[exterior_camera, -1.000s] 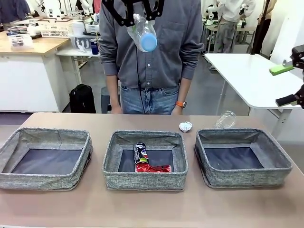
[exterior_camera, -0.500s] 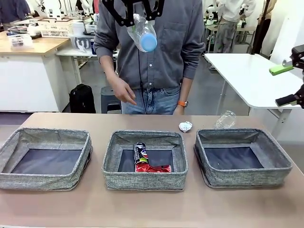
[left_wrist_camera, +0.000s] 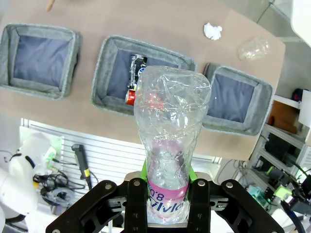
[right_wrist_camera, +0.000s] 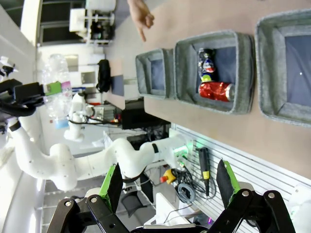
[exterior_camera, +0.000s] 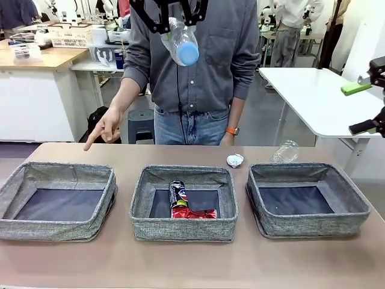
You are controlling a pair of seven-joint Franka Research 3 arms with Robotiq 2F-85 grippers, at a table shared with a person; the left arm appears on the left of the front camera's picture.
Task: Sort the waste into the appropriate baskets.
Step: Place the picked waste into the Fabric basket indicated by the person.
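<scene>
My left gripper [exterior_camera: 173, 18] hangs high above the middle of the table, shut on a clear plastic bottle [exterior_camera: 180, 42] with a blue cap; the left wrist view shows the bottle [left_wrist_camera: 170, 126] clamped between the pads. At the right edge my right gripper [exterior_camera: 366, 108] stands open with nothing in it. Three grey baskets sit in a row: left [exterior_camera: 57, 171], middle [exterior_camera: 183, 227], right [exterior_camera: 308, 226]. In the middle one lie a dark printed can [exterior_camera: 178, 194] and a red can [exterior_camera: 194, 212]. Behind them on the table are a foil ball [exterior_camera: 235, 160] and another clear bottle [exterior_camera: 286, 151].
A person stands at the far edge, one hand [exterior_camera: 102, 128] pointing down towards the left basket's far side. A white table [exterior_camera: 313, 90] stands behind at the right. Bare tabletop [exterior_camera: 192, 265] runs along the front of the baskets.
The person's hand has come forward and now points at the left basket. Both arms and the bottle have stayed where they were.
</scene>
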